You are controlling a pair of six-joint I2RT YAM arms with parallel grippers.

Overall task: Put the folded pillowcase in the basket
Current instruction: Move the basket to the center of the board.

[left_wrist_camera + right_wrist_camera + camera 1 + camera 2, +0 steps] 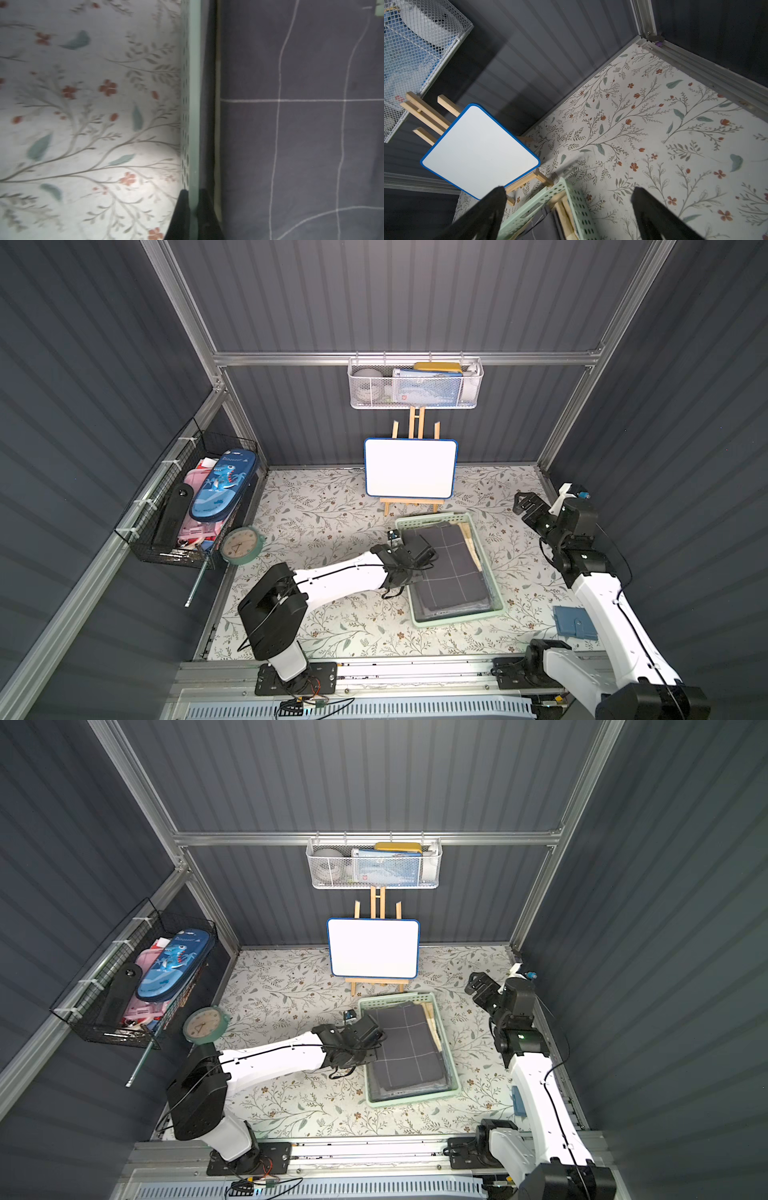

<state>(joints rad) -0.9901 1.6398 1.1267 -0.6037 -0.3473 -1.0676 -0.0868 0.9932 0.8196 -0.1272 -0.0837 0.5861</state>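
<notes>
The mint-green basket (457, 620) (415, 1100) lies on the flowered table right of centre. The folded pillowcase (453, 568) (409, 1048), dark grey with thin white grid lines, lies flat inside it. My left gripper (405, 572) (357, 1050) is at the basket's left long wall. In the left wrist view this gripper (193, 192) is shut on the perforated rim (194, 104), one finger outside and one inside, with the pillowcase (307, 135) beside it. My right gripper (524, 504) (478, 982) (568, 190) hangs open and empty above the table's far right, to the right of the basket.
A whiteboard on a wooden easel (410, 468) stands just behind the basket. A white mesh basket (415, 383) hangs on the back wall, a black wire basket (187, 510) on the left wall. A round clock (241, 545) leans at the left, and a blue flat object (573, 622) lies near right. Beige cloth (471, 541) shows under the pillowcase.
</notes>
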